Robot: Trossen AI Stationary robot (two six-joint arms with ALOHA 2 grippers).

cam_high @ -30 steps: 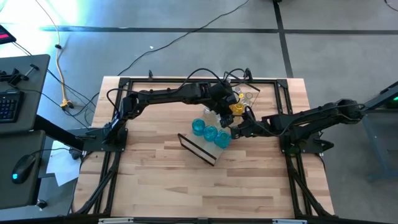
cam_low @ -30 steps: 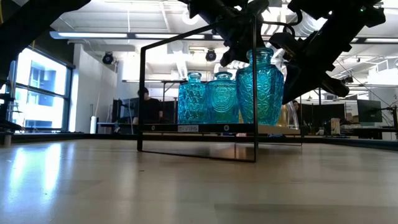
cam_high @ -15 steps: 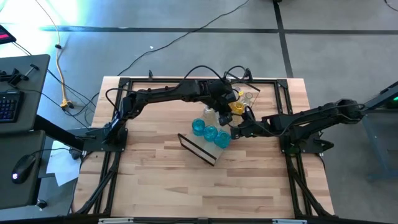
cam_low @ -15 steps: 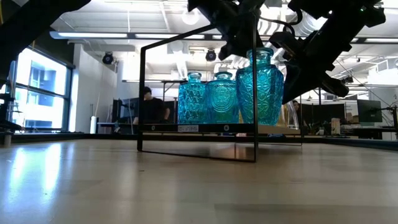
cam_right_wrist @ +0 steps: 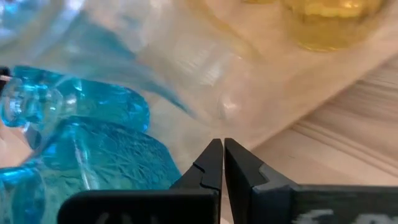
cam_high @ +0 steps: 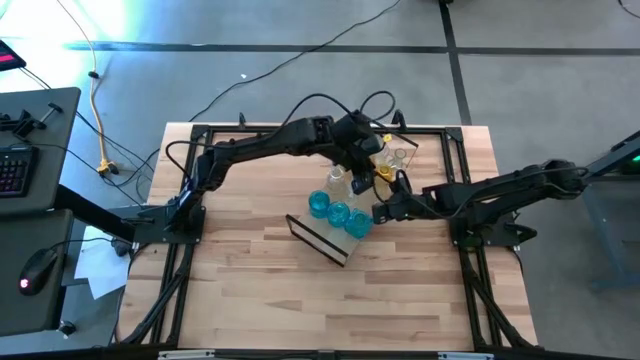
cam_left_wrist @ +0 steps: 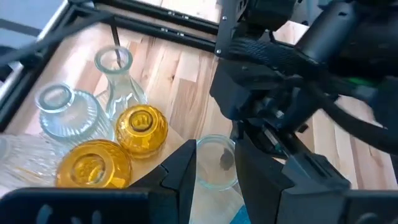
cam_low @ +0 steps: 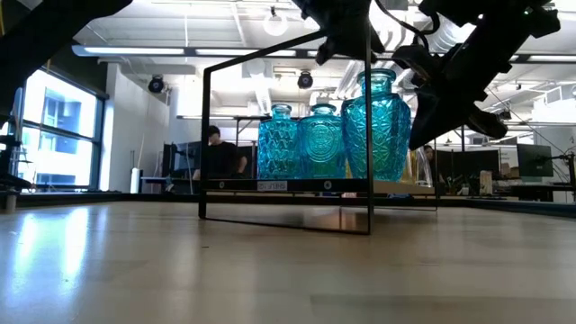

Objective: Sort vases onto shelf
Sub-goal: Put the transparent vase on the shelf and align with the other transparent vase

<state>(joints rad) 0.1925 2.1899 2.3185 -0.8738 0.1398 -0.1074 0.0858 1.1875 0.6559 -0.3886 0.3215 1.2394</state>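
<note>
Fingers of the left gripper point(cam_left_wrist: 214, 165) stand a little apart, well above a clear round-mouthed glass vase point(cam_left_wrist: 217, 163). Since a second ago this gripper has risen near the three teal-blue cut-glass vases point(cam_high: 338, 211) on the light-wood shelf with black wire ends point(cam_high: 318, 238), likely fetching the next piece. The right gripper point(cam_right_wrist: 222, 162), pressed closed and empty, waits at 3 o'clock of the teal row. Two amber-yellow glass vases point(cam_left_wrist: 118, 146) wait unsorted.

Left gripper point(cam_left_wrist: 214, 168) parted; right gripper point(cam_right_wrist: 222, 163) closed.
</note>
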